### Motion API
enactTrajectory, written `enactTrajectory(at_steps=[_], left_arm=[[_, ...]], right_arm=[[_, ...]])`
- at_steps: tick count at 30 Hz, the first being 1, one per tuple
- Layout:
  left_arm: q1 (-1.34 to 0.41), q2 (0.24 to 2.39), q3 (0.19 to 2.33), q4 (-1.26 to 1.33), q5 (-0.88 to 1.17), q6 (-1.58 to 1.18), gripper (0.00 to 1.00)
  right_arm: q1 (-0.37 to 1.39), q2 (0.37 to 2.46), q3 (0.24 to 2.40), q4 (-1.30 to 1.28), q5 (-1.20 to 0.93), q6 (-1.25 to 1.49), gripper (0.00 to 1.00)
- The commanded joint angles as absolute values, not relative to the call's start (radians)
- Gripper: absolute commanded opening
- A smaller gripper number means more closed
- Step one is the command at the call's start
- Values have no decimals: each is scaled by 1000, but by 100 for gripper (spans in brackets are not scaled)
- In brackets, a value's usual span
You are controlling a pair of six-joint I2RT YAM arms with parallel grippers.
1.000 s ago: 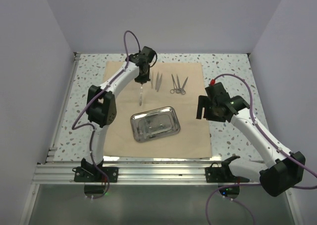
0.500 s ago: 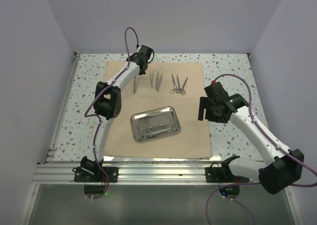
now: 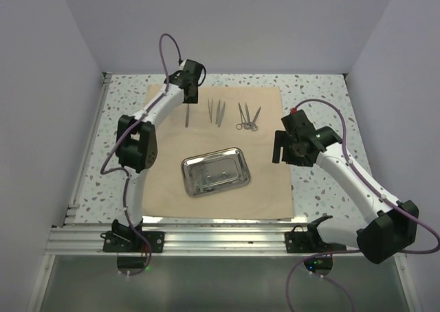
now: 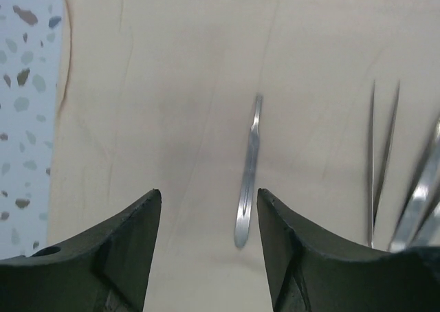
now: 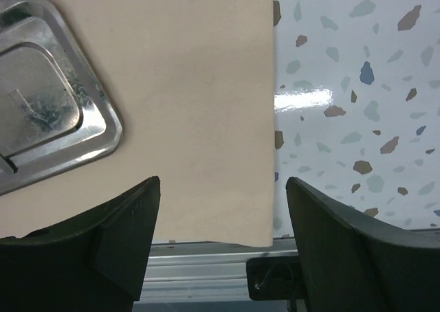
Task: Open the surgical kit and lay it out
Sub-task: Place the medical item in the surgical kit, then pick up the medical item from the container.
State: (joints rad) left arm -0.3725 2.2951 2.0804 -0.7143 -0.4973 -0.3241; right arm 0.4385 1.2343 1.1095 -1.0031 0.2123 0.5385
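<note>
Far left on the cloth wrap (image 3: 268,181), my left gripper (image 4: 210,202) hangs open above a metal tool (image 4: 247,181). Mid-cloth sits the steel tray (image 5: 110,123), contents unclear; my right gripper (image 5: 223,188) gapes empty right of it.

The cloth (image 3: 268,161) is plain tan-beige, with no print. The tray (image 5: 96,113) is shiny silver, with dull grey smudges on its floor. The slim tools (image 4: 248,171) are silver-grey steel. The table (image 3: 323,95) is white, flecked grey, brown and blue. The left arm (image 3: 155,109) and right arm (image 3: 350,178) are white with black joints and trail purple cables (image 3: 162,49). A red spot (image 3: 294,112) sits on the right one. The left hand (image 4: 210,209) and right hand (image 5: 223,188) are near-black.
</note>
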Motion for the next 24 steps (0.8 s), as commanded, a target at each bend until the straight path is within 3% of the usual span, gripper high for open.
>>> enactTrajectory(at_steps=[1, 6, 9, 24], left_arm=[[-423, 2037, 1832, -762, -387, -434, 61], [-549, 1816, 1429, -756, -270, -543, 59], [-615, 1738, 1298, -742, -183, -618, 58], [-837, 1675, 1180, -813, -25, -813, 54]], right_arm=[[442, 1187, 1086, -945, 189, 549, 77], [442, 1126, 1048, -928, 155, 558, 77], [442, 1091, 1022, -923, 134, 560, 77], [443, 1025, 1023, -992, 129, 505, 78]])
